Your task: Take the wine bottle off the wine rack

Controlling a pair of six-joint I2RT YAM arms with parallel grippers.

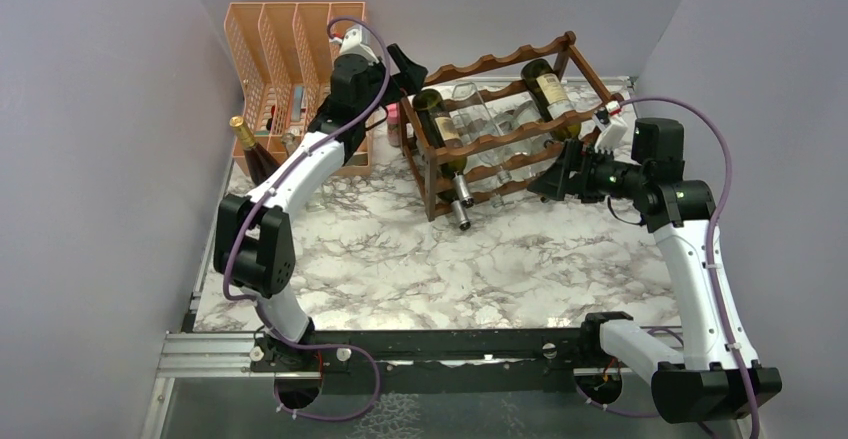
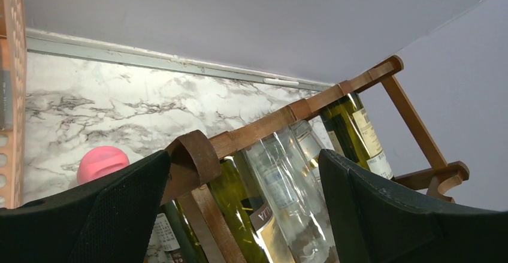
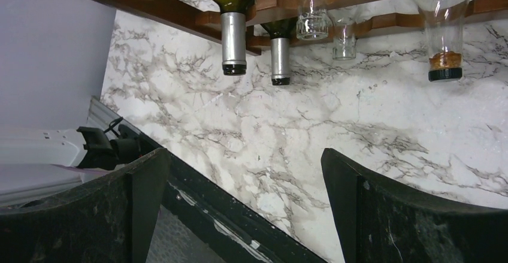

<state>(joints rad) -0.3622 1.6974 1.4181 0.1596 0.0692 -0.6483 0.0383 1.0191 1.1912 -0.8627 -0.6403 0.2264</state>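
Wine rack (image 1: 500, 144) sits toward the back of the marble table (image 1: 450, 269), set at an angle. It's dark wood w/ scalloped rails. Bottles lie in it, necks toward the near side. On the top tier there's a dark green bottle (image 1: 437, 124) at the left end, a clear bottle (image 1: 478, 114) next to it and a second green bottle (image 1: 548, 89) w/ a cream label at the right end. Lower down, two silver-capped necks (image 1: 462, 199) poke out at front left.

Left gripper (image 1: 405, 67) hangs at the rack's back-left corner over the top rail, jaws spread wide and holding nothing. Can't tell if a finger touches the rail end.

Right gripper (image 1: 552, 174) is also spread wide and empty, near the rack's right-front side but apart from it.

Peach mesh organizer (image 1: 285, 49) stands at back left, w/ a gold-foiled bottle (image 1: 252, 149) upright beside it. Pink round thing (image 2: 102, 162) lies on the marble near the rack's left end.
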